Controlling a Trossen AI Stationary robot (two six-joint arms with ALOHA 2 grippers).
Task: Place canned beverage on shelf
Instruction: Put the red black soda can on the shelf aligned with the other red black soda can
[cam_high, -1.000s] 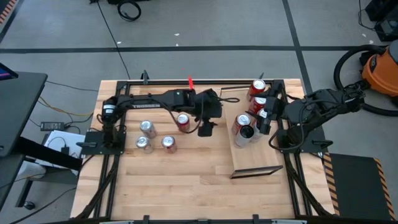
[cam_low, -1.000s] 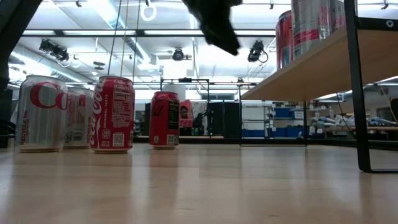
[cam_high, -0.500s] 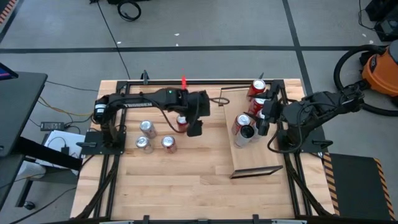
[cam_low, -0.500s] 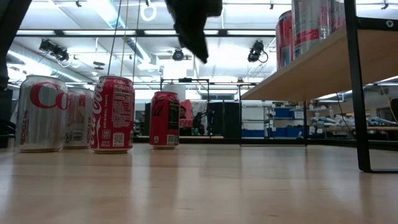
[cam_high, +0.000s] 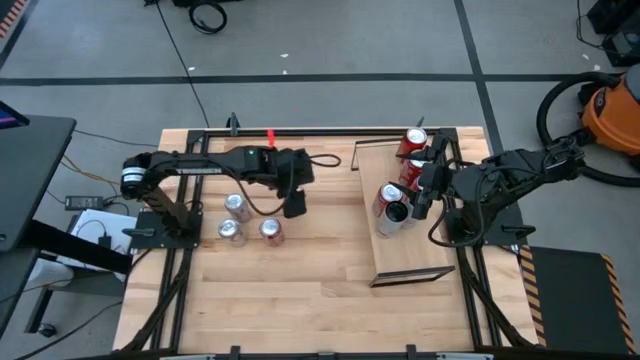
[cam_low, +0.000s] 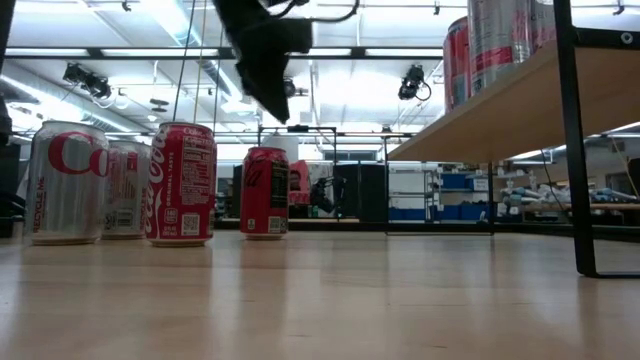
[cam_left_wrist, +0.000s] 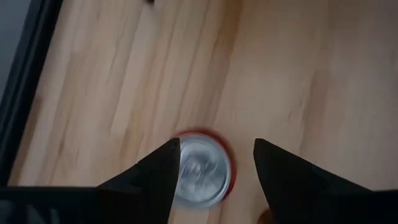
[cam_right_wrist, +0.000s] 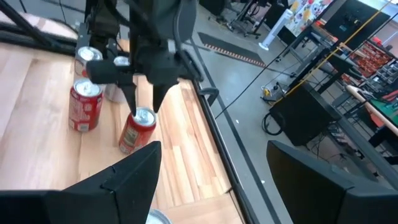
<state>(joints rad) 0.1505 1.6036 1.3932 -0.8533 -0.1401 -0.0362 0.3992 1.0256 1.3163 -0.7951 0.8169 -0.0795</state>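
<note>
Red can (cam_left_wrist: 200, 169) sits below open left claw (cam_left_wrist: 214, 163).

A grey concrete floor (cam_high: 330, 40) with dark seam lines surrounds the plank table (cam_high: 300, 280), with an orange shop vacuum (cam_high: 612, 112) at one side and a dark desk (cam_high: 25, 180) at the other. Beyond the table, bright ceiling lights (cam_low: 180, 20) hang over what seem to be shelving racks (cam_low: 430, 195), too distant to tell clearly.

From above, the left gripper (cam_high: 294, 206) hides the red can (cam_low: 265, 192) beneath it. In the low view the shelf (cam_low: 520, 95) and the cans on it run off the picture's edge. The left wrist picture is blurred, its can (cam_left_wrist: 202, 169) lettering unreadable.
</note>
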